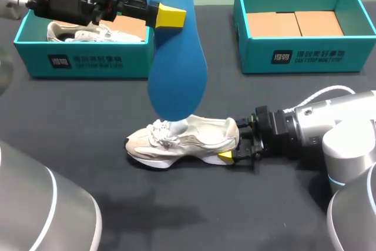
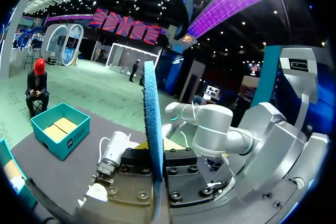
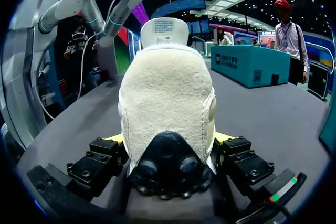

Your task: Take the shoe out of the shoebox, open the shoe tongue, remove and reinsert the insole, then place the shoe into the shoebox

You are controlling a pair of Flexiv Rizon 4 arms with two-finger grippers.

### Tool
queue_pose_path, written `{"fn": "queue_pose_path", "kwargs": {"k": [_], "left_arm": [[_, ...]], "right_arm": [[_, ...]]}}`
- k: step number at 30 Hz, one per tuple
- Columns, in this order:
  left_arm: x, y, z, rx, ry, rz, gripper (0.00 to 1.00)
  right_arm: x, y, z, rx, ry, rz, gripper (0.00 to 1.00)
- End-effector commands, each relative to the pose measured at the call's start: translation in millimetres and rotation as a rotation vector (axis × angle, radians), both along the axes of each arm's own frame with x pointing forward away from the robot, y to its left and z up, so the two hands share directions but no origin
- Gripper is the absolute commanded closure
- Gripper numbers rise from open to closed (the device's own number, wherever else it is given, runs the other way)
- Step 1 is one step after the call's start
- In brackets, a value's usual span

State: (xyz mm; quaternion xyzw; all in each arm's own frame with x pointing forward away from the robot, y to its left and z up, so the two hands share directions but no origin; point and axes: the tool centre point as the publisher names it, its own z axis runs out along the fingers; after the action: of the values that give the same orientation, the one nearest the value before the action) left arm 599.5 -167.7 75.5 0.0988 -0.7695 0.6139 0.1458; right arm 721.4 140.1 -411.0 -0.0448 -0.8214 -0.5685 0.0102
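Shoebox [image 1: 258,57] bore black print. Left claw [image 1: 167,14] clenched blue insole [image 1: 176,74]; right claw [image 1: 235,142] clamped shoe [image 1: 182,139] heel.

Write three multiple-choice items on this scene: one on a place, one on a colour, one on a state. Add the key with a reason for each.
1. Where is the shoe that the right hand grips?
A. in a box
B. on the table
C. lifted in the air

2. What colour is the insole?
A. white
B. yellow
C. blue

3. In what state is the left hand?
A. open and empty
B. shut on the insole
C. shut on a lace

Key:
1 B: in the head view the shoe's sole rests on the dark table, outside both boxes.
2 C: the insole shows blue along its whole length.
3 B: the left wrist view shows the insole's edge clamped from both sides.
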Motion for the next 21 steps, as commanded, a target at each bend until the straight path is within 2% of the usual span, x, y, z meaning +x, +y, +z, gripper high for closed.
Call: {"fn": "queue_pose_path", "kwargs": {"k": [1,2,15,21], "left_arm": [[1.7,-2,0,0.002,0.001,-0.003,1.0],[1.7,-2,0,0.002,0.001,-0.003,1.0],[1.7,-2,0,0.002,0.001,-0.003,1.0],[1.7,-2,0,0.002,0.001,-0.003,1.0]], "right_arm": [[-4.2,-9,0,-0.023,0.01,-0.008,0.04],[-5.3,-11,1,-0.025,0.008,-0.011,0.0],[-12.8,-32,12,-0.133,0.015,0.004,0.0],[-12.9,-44,20,-0.268,0.069,-0.01,0.0]]}}
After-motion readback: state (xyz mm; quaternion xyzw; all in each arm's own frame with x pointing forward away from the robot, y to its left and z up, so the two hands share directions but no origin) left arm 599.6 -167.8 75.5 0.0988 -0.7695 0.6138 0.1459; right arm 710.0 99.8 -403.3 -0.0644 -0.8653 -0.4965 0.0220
